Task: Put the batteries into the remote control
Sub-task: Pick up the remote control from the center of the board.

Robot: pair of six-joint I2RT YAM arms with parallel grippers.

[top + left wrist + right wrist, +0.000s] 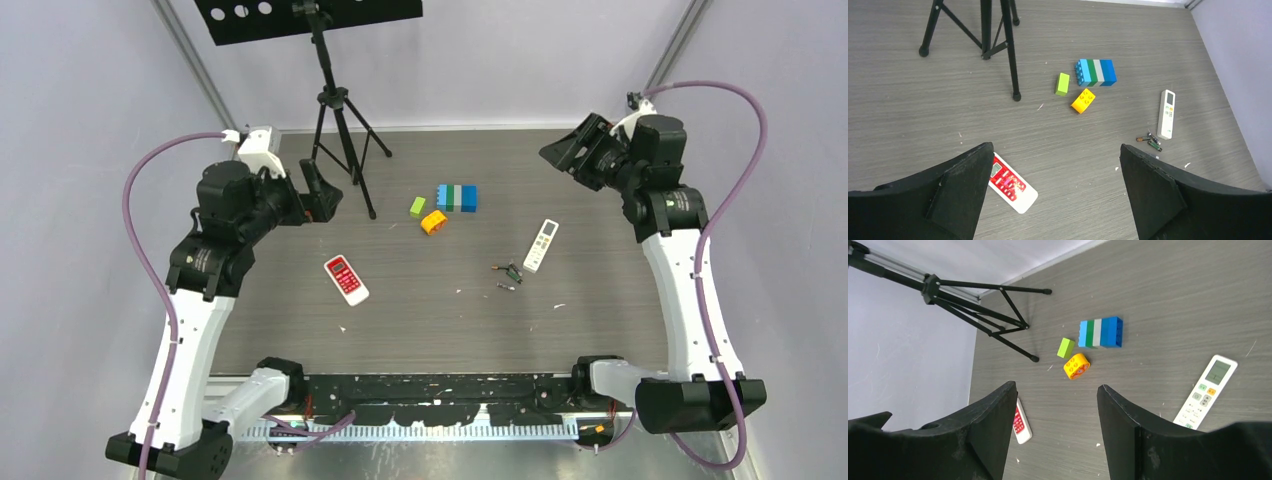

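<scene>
Few batteries (513, 270) beside white remote (541, 245), far from jaws

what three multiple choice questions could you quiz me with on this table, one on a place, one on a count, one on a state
1. Where do the batteries lie?
A) beside the white remote
B) in a bowl
C) on a shelf

2. How many remotes are on the table?
A) one
B) two
C) four

3. What state is the left pincer in?
A) shut on a battery
B) shut on nothing
C) open and empty

Answers:
1 A, they lie loose on the table next to one end of the white remote.
2 B, there is the white one and a red remote.
3 C, its jaws stand wide apart with nothing between them.
</scene>
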